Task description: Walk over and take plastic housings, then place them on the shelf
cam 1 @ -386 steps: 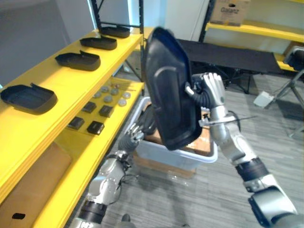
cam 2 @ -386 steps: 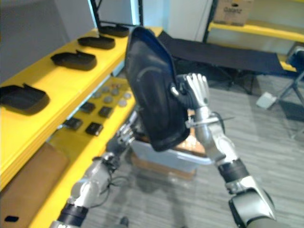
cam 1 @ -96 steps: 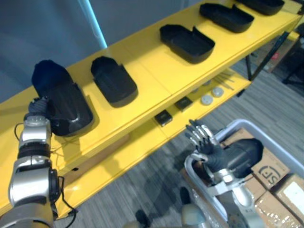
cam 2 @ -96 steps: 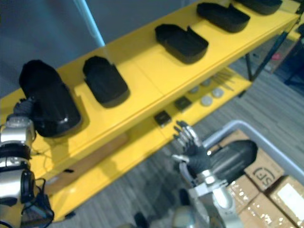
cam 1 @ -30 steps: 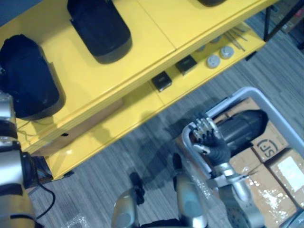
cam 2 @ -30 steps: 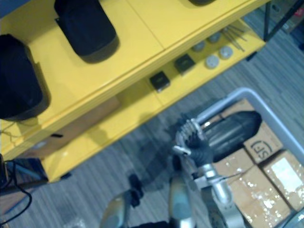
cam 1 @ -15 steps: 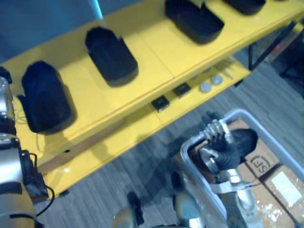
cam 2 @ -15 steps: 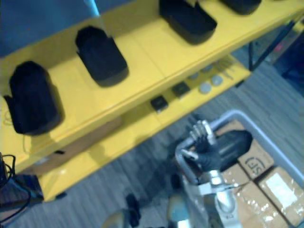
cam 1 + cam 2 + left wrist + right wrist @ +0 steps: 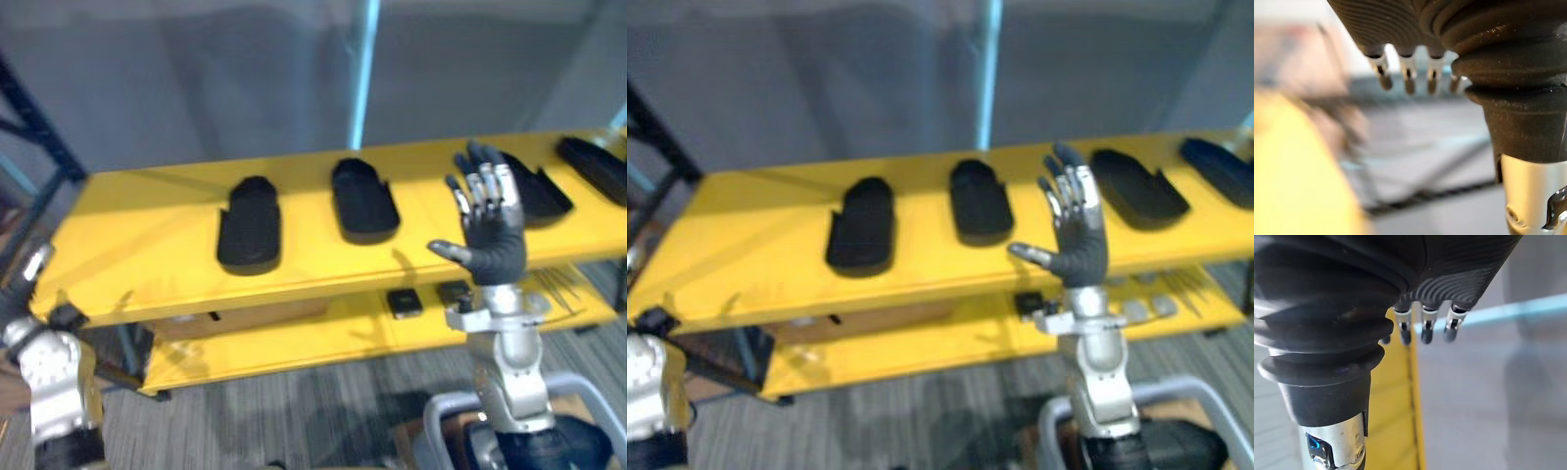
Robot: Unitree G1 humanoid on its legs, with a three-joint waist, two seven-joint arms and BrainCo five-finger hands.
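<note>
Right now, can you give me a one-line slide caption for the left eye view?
Right hand up, open and empty, before the yellow shelf lined with black housings.

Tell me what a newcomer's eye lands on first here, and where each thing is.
The right hand stands out first: it is upright right of the middle of the head views, fingers straight and spread, holding nothing, in front of the yellow shelf. Behind it, black housings lie in a row along the shelf's top board, spaced apart.

Row of plastic housings [image 9: 250, 227] on the shelf [image 9: 137, 230]
</note>
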